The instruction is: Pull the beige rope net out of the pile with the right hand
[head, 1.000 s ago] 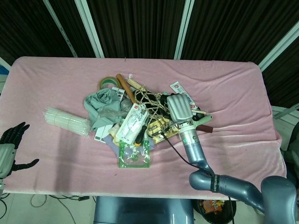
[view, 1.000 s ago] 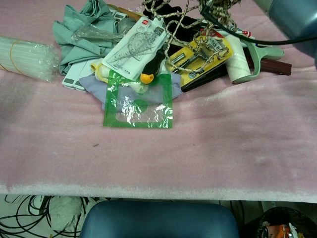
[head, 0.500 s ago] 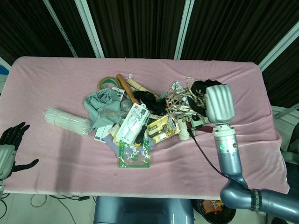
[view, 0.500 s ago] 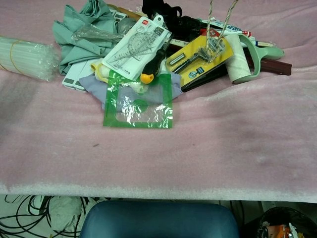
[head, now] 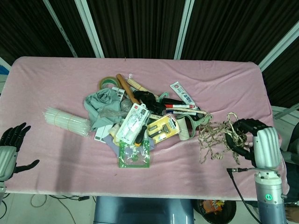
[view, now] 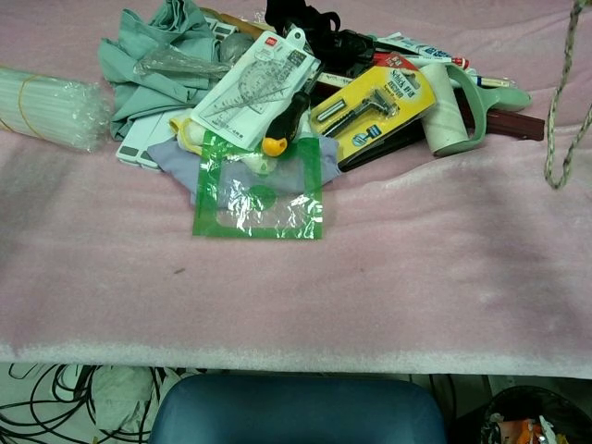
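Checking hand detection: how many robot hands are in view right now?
2. The right robot hand is at the table's right edge, holding the beige rope net clear of the pile. The left robot hand hangs off the table's left front corner, holding nothing, fingers spread.

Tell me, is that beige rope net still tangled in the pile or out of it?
Out. The beige rope net hangs from the right hand, to the right of the pile.

Right hand (head: 254, 140) raised, fingers (head: 243, 126) curled; left hand (head: 9, 149) spread open.
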